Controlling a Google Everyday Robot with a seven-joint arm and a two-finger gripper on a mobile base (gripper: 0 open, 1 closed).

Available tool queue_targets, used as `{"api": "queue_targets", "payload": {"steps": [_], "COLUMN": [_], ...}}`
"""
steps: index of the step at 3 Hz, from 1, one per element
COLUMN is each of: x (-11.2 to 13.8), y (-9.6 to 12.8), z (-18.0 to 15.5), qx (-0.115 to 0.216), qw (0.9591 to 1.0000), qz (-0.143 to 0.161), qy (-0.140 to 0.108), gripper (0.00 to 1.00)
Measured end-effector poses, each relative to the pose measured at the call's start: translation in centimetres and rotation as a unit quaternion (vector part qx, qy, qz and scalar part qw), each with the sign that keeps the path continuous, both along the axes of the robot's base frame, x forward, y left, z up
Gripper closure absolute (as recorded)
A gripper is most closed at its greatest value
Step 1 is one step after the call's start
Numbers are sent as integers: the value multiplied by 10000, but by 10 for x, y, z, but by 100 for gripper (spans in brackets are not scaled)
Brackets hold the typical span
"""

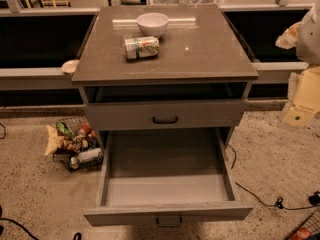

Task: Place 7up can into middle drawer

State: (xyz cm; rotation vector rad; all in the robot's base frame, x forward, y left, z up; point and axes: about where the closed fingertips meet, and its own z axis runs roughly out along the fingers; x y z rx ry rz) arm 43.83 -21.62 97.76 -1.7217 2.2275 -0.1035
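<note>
The grey cabinet (165, 79) filled the middle of my view, standing on a speckled floor (35, 199). Its middle drawer (125, 214) was pulled far out toward 6 o'clock, so that I looked down onto its grey bottom, and its small dark handle (169, 222) sat low on the front panel. Above it, at 12 o'clock from the open drawer, the upper drawer front (210, 115) was shut flush against the frame. The brown surface (210, 54) on top of the cabinet carried the task's things.

My end effector (304, 101) hung at 3 o'clock in the view, a pale cream shape off the cabinet's right side, well apart from everything on the surface and with nothing in its hold that I could see; how far open it was I could not tell.

A wire basket (75, 146) of packets and bottles stood on the floor at 9 o'clock from the open drawer. The white bowl (152, 24) stood upright toward the back of the surface. The 7up can (141, 47) lay on its side just beside the bowl, at 7 o'clock from it, and outside the drawer.
</note>
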Motion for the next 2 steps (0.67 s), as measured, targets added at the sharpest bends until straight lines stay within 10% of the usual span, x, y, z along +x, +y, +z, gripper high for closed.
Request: {"api": "queue_targets", "payload": {"steps": [2], "x": [43], "y": [18], "z": [-8], "qx": [175], "qw": [9985], "qz": [449], "qy": [-275], "gripper": [0]}}
